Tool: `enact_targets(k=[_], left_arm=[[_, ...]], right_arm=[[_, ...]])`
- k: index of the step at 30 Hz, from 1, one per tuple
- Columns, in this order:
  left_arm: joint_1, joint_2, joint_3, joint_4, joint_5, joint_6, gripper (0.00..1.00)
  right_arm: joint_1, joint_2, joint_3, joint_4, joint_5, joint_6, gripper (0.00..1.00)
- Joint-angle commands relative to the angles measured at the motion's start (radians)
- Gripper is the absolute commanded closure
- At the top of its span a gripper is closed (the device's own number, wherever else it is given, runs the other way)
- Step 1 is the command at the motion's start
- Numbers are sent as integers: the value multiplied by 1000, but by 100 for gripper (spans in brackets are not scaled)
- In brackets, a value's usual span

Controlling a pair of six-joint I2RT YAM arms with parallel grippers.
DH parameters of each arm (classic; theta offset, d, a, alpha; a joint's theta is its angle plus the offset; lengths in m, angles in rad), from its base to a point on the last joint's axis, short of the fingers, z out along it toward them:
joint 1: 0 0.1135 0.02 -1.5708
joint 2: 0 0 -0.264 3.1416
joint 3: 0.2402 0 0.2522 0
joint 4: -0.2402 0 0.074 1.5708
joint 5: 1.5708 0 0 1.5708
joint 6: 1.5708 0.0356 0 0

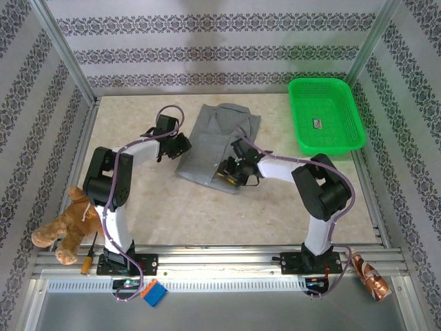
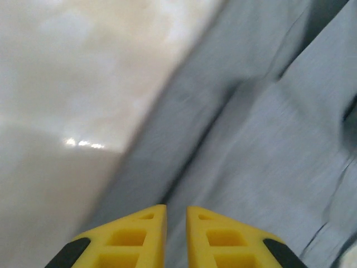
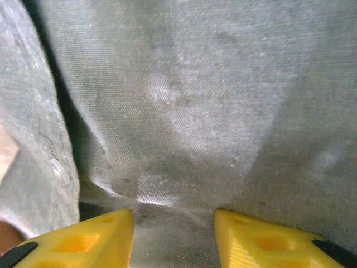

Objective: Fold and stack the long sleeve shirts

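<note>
Top external: shirt (image 1: 217,134) nxt to left pincer (image 1: 182,147), under right pincer (image 1: 230,175).

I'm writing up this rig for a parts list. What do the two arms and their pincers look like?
The left arm and right arm have white links and black joint housings, with a thin purplish cable looping along each. The left pincer and right pincer have yellow wedge-shaped fingers with moulded recesses and black patches at the outer edges.
</note>
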Motion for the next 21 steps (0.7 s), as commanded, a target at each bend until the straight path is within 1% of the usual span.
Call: enact_targets(k=[1,3,5,7,8,9,10,13,15,17,19,21], left_arm=[[26,58,102,-9,80,5,83],[65,53,156,-49,115,39,84],[115,16,207,-134,138,101,83],[178,-51,243,-242,161,169,80],[204,-85,256,-291,169,191,78],[232,-127,269,-348,176,211,76],[255,-176,269,-397,183,221,71],[287,-341,195,-451,204,213,57],[292,-452,121,-478,188,193,52],[297,-559,40,-512,166,177,49],[309,-670,-36,-573,127,146,47],[311,-780,-119,-596,111,105,45]], right_arm=[[141,71,-132,212,70,477,52],[244,93,-162,359,197,686,52],[369,126,-176,490,400,915,52],[498,179,-122,543,615,1126,52],[536,201,-80,541,666,1174,51],[562,222,-28,542,690,1187,51],[570,234,24,536,671,1157,51],[556,216,126,475,530,1016,47],[535,173,175,391,435,894,45],[507,126,221,282,335,766,43],[478,70,257,157,249,644,42],[447,20,283,39,203,516,41]])
